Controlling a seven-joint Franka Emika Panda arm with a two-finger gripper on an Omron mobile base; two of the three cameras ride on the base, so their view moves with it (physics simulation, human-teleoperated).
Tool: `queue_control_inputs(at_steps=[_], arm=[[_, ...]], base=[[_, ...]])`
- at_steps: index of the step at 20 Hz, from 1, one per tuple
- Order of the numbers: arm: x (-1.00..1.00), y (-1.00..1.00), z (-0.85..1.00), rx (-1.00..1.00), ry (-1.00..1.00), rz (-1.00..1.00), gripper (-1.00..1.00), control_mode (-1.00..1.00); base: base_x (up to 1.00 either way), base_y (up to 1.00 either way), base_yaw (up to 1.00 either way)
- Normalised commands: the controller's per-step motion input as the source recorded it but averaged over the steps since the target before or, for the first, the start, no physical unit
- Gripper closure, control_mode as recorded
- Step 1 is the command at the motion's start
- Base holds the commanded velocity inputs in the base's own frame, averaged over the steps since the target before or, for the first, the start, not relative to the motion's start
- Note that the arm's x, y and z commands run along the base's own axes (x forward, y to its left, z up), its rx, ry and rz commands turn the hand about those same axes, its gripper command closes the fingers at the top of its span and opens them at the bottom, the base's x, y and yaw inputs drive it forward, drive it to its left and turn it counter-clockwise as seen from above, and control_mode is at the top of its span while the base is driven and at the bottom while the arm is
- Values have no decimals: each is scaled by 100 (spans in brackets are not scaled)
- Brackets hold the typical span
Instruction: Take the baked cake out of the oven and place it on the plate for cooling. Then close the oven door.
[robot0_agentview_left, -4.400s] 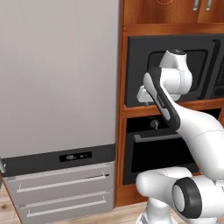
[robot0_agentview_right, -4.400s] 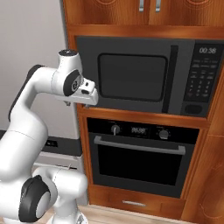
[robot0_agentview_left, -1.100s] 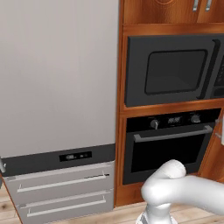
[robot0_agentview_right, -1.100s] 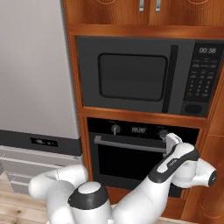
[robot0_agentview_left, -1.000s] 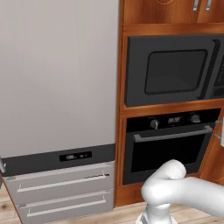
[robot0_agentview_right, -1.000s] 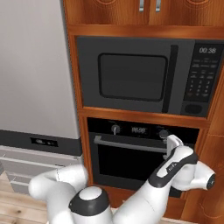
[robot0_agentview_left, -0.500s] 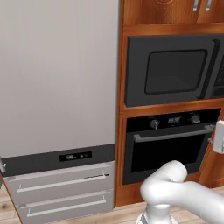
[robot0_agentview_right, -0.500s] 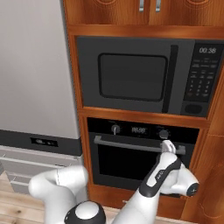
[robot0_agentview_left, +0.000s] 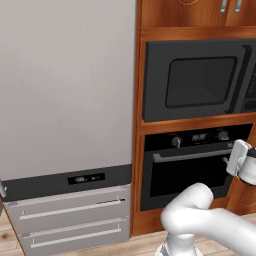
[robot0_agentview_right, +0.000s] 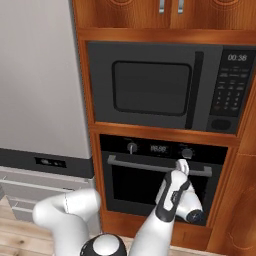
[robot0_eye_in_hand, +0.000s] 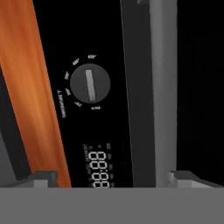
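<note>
A home kitchen: a tall grey refrigerator (robot0_agentview_left: 65, 100) on the left, wooden cabinetry (robot0_agentview_right: 150, 15) housing a black microwave (robot0_agentview_right: 165, 92) above a built-in oven (robot0_agentview_right: 160, 175).

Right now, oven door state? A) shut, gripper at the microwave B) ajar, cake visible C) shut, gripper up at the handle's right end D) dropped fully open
C: the oven door sits flush, with the open gripper at the right part of its silver bar handle, below the right knob.
</note>
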Motion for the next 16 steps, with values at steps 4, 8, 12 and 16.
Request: queue_control_inputs(at_steps=[4,8,12,16], arm=[[21,0,-28,11,-3,-2,-100,-100],[12,0,-23,3,-9,0,-100,-100],[5,-3,-37,0,-16,0,-100,-100],[2,-1,-42,0,-15,0,-100,-100]], base=[[0,0,0],[0,0,0],[0,0,0],[0,0,0]])
